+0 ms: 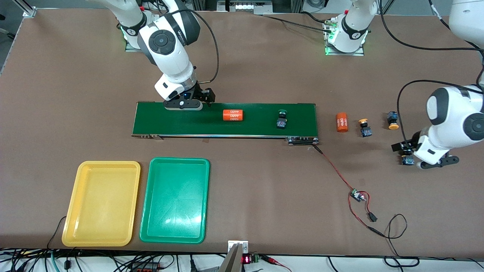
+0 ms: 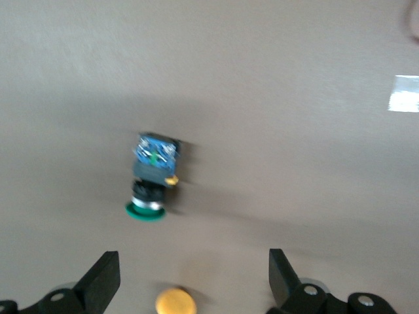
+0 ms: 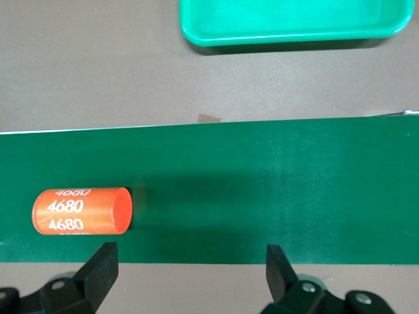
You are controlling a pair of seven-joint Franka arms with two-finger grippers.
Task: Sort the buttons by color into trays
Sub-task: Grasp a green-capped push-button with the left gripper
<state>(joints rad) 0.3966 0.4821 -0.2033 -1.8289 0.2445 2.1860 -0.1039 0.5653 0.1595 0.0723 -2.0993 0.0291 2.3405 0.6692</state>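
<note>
Glossy white arms with dark grey joint caps, black cables, black jaws.

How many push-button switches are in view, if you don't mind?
4: green-capped button on the conveyor belt; two yellow-capped buttons on the table; another green-capped one under the left gripper.

An orange cylinder (image 1: 233, 115) and a green-capped button (image 1: 281, 119) obstruct the conveyor belt (image 1: 181, 121).

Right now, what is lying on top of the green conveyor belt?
On the conveyor belt lie an orange cylinder printed 4680 and one green-capped button. The open right gripper hangs over the belt's end toward the right arm, and hides the strip under it.
</note>
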